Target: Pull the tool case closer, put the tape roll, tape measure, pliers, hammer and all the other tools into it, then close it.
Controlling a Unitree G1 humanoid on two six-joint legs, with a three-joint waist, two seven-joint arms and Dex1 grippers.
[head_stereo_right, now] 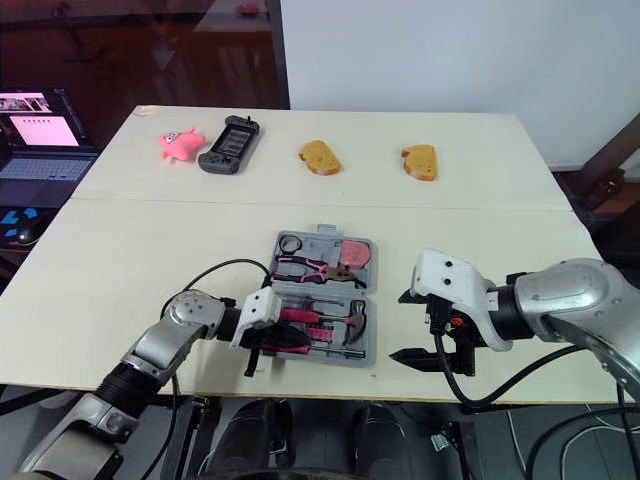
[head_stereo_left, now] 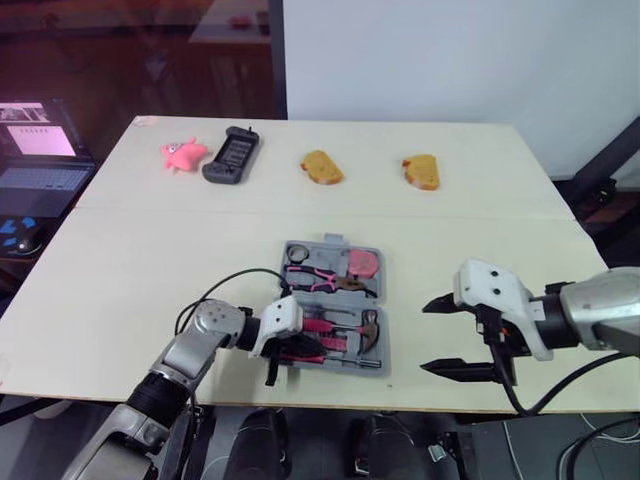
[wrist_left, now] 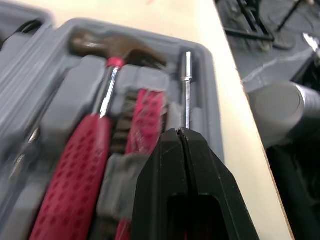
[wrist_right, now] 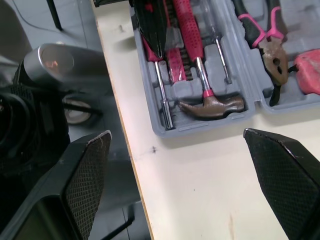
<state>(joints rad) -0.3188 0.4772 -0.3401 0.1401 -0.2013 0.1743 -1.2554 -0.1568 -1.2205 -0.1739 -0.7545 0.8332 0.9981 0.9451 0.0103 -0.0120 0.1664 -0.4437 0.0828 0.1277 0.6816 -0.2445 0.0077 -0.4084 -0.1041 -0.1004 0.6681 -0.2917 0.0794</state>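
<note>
The grey tool case lies open near the table's front edge, in the middle. Inside it I see a pink-handled hammer, pink pliers, a red tape measure, a black tape roll and a screwdriver in the front slot. My left gripper is shut, its tips low over the case's near-left part at the screwdriver's handle end. Whether the fingers pinch anything is unclear. My right gripper stands open just right of the case, above bare table, holding nothing.
Along the far side lie a pink toy, a black handheld device and two yellow bread-shaped pieces. A laptop sits off the table's left. The front edge of the table runs close below the case.
</note>
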